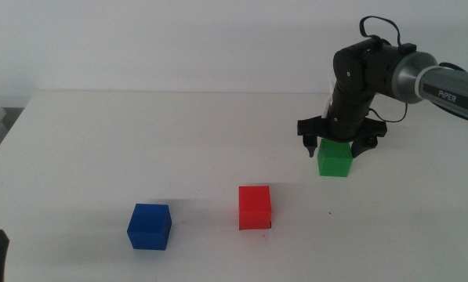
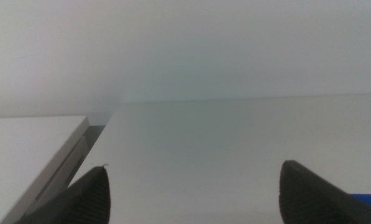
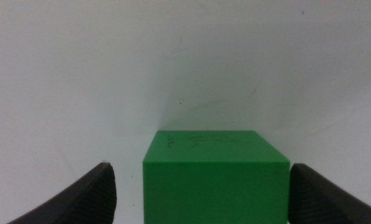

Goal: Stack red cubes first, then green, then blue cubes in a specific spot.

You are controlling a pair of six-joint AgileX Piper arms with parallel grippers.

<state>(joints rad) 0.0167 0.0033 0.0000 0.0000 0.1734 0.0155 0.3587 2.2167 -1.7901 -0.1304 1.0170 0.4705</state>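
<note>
Bare table point(image 1: 179, 133) around three well-spaced cubes — open gap beside green cube point(image 1: 334, 161).

text: "PIPER" | on: right arm point(image 1: 445, 90) grey link | view: middle

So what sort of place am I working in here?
Probably a lab test bench: a plain white table, three coloured cubes, red cube, green cube, blue cube, and a bare wall behind.
</note>
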